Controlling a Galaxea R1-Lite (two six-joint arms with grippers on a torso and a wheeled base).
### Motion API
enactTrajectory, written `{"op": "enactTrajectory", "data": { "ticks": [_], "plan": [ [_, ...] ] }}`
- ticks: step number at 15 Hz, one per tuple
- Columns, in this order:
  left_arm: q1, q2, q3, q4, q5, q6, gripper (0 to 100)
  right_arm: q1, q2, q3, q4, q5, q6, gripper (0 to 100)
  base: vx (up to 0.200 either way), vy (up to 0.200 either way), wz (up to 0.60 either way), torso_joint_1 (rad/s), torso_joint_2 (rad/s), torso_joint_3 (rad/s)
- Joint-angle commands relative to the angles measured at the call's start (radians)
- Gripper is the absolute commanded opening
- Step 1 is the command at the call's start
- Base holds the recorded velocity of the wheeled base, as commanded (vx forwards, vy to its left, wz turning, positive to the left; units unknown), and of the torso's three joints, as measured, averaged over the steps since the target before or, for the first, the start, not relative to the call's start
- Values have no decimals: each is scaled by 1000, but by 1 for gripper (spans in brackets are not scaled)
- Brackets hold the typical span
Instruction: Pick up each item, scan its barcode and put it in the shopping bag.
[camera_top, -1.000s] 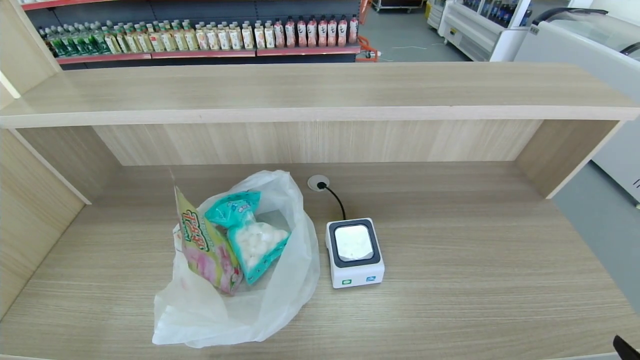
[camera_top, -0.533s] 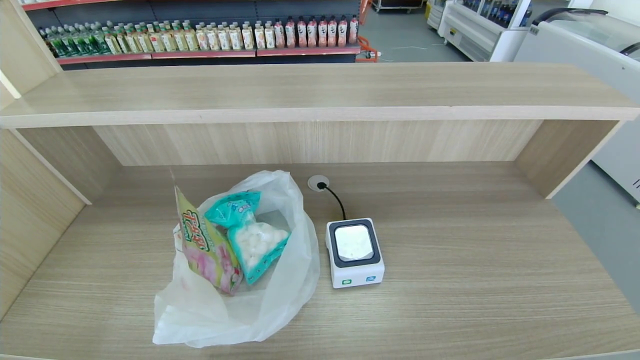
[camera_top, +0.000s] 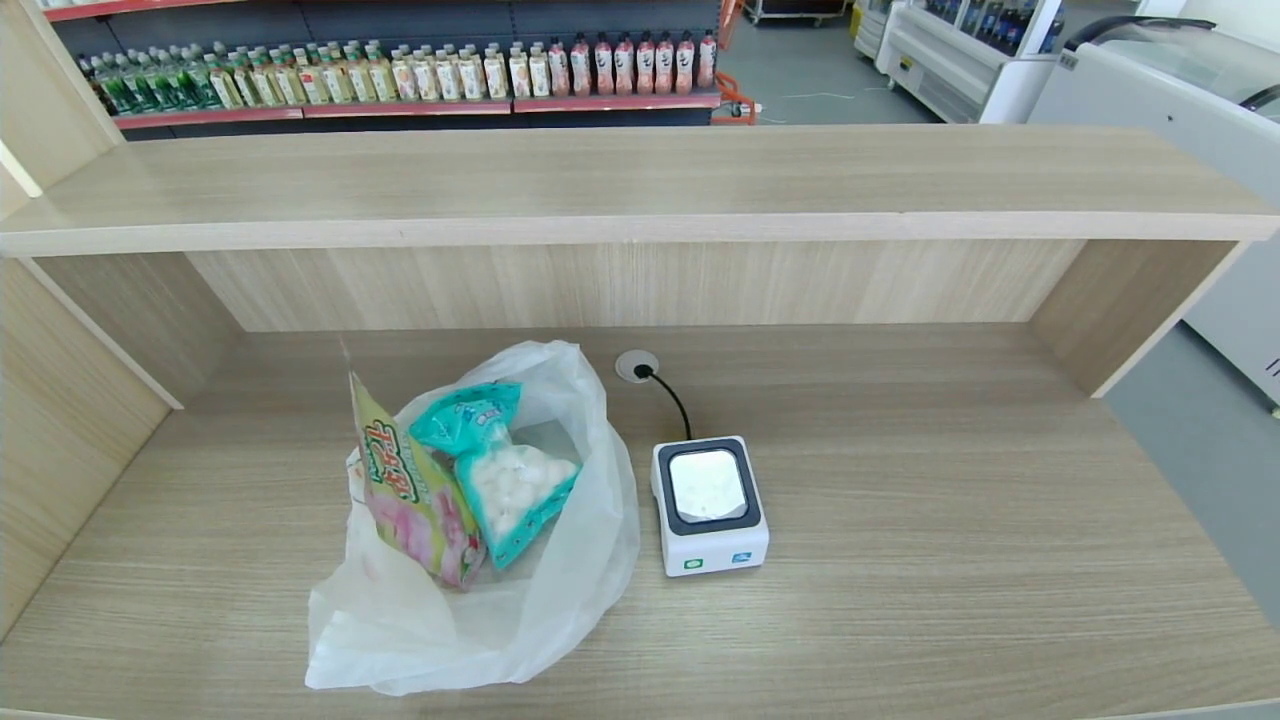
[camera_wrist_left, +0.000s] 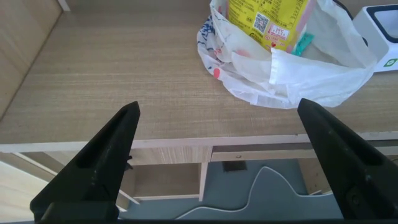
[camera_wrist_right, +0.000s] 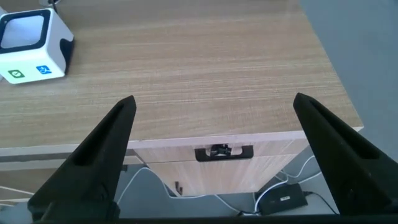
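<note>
Head view: shopping bag (camera_top: 420, 640) slumps on the desk (camera_top: 950, 520), long axis 7 to 1 o'clock. A yellow-pink packet (camera_top: 410, 500) and a teal packet (camera_top: 505, 480) stand inside, tops toward 11. The scanner (camera_top: 708, 500) sits just beside the bag at its 3 o'clock. The left pincer (camera_wrist_left: 219, 106) and right pincer (camera_wrist_right: 214, 98) gape wide and empty over the desk's near edge.

Shopping bag (camera_top: 560, 600) translucent white, with red and blue print spots on its side. Inside it, teal packet (camera_top: 500, 480) with a clear window of white balls. At its 9 o'clock, yellow-green and pink packet (camera_top: 410, 500) with red lettering. Scanner (camera_top: 708, 505) at bag's 3 o'clock: white body, dark grey frame, pale window, small green and blue marks. Cable (camera_top: 675, 400) black. Surface (camera_top: 950, 520) light wood grain. Left gripper (camera_wrist_left: 217, 115) and right gripper (camera_wrist_right: 214, 106) black.
</note>
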Motion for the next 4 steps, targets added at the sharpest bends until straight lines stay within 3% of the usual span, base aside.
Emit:
{"op": "enactTrajectory", "data": {
  "ticks": [1,4],
  "plan": [
    [0,0,0,0,0,0,100,1,1,0,0,0,0,100,0,0,0,0,0,0],
    [0,0,0,0,0,0,100,1,1,0,0,0,-2,100,0,0,0,0,0,0]
  ]
}}
